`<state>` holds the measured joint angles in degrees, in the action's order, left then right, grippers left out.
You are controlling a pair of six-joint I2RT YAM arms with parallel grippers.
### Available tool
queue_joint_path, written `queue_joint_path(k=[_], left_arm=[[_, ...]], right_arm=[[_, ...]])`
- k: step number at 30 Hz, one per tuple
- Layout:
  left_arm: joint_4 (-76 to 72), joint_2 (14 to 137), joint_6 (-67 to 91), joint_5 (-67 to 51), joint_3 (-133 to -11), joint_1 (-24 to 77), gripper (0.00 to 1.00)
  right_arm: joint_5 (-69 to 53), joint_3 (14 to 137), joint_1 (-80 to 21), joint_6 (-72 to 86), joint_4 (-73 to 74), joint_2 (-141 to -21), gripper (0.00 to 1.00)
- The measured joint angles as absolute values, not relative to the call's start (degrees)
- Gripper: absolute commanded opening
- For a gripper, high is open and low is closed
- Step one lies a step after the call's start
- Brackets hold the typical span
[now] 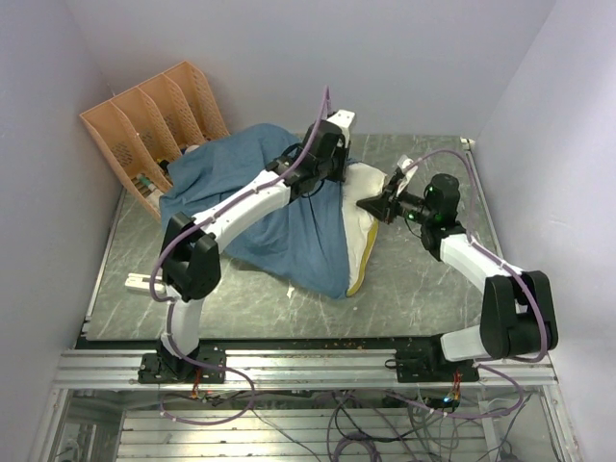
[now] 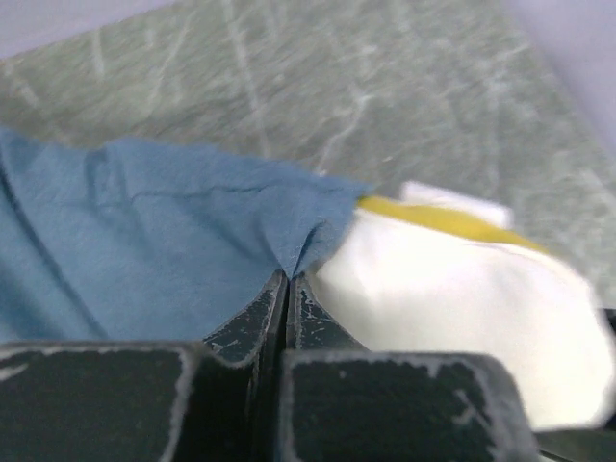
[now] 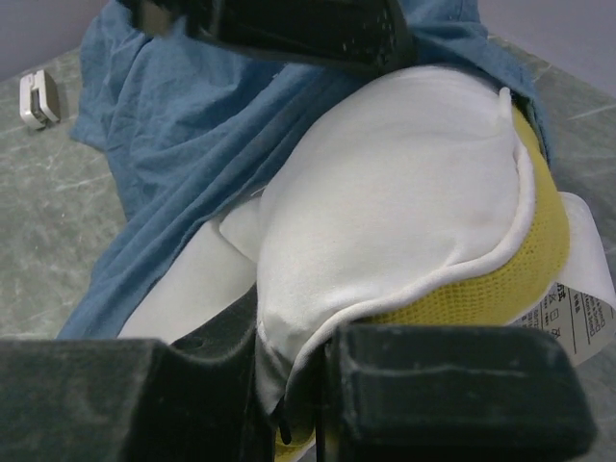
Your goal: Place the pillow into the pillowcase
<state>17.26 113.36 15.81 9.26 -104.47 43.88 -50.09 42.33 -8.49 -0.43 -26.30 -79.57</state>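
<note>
The blue pillowcase [image 1: 252, 197] lies wrinkled across the table's middle and covers most of the cream-white pillow [image 1: 364, 207], whose right end and yellow edge stick out. My left gripper [image 1: 332, 176] is shut on the pillowcase's edge [image 2: 308, 217], right beside the pillow [image 2: 452, 289]. My right gripper [image 1: 373, 205] is shut on the pillow's white fabric [image 3: 385, 221] at its exposed right end, above the yellow edge [image 3: 500, 279]. The pillowcase [image 3: 192, 135] drapes behind it.
An orange slotted file rack [image 1: 154, 130] stands at the back left, touching the pillowcase. A small white object [image 1: 140, 282] lies near the left arm's base. A white label [image 3: 577, 308] hangs from the pillow. Walls close in on both sides.
</note>
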Motion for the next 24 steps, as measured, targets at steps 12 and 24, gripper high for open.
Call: queue_joint_path(k=[12,24], left_arm=[[15.14,120.31,23.40,-7.77,-144.51,49.28,0.07],[-3.14,104.51,30.89,-13.13,-115.52,54.57,0.07]], right_arm=[[-48.21,57.23,-6.94,37.52,-65.73,-88.07,0.09],[-42.89,44.25,-15.73,46.81,-85.91,-89.73,0.12]])
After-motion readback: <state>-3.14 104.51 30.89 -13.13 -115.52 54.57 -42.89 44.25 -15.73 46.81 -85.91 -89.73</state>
